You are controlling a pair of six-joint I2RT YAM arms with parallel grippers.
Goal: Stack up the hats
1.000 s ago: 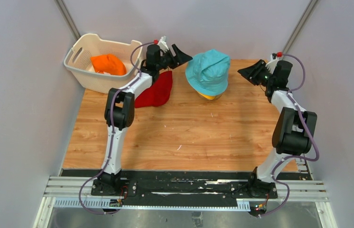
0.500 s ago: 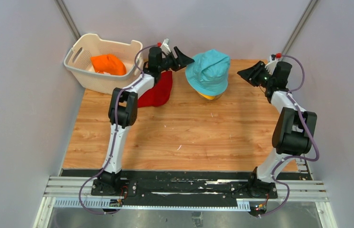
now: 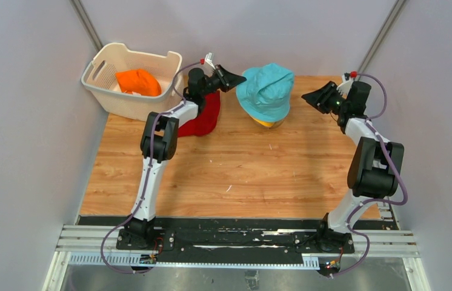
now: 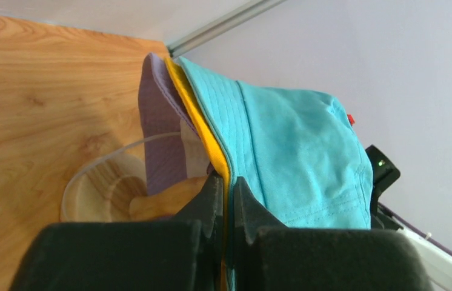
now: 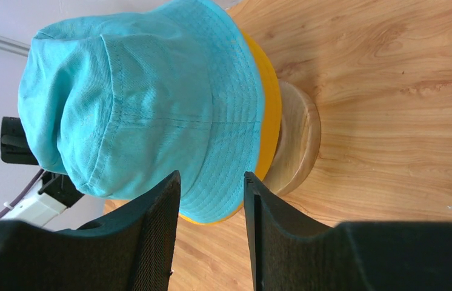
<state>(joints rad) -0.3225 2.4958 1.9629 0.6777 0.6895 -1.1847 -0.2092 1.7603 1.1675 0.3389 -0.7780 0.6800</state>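
Note:
A teal hat [image 3: 267,90] sits on top of a yellow hat [image 3: 264,123] on a clear plastic stand [image 5: 299,142] at the back middle of the table. In the left wrist view a lavender hat [image 4: 160,121] shows under the yellow one [image 4: 202,124]. My left gripper [image 3: 240,77] is at the stack's left side, shut on the teal [image 4: 284,139] and yellow brims together [image 4: 226,182]. To the stack's right my right gripper [image 3: 305,96] hangs open, its fingers apart from the teal brim [image 5: 211,176]. A red hat [image 3: 202,118] lies flat under the left arm. An orange hat [image 3: 139,82] rests in the basket.
The white perforated basket [image 3: 105,97] stands at the back left corner of the wooden table [image 3: 242,176]. Grey walls close in on the back and both sides. The stand's round base [image 4: 105,188] rests on the tabletop.
My left gripper has reached right to the stack's left brim and shut on it. The right gripper has barely moved.

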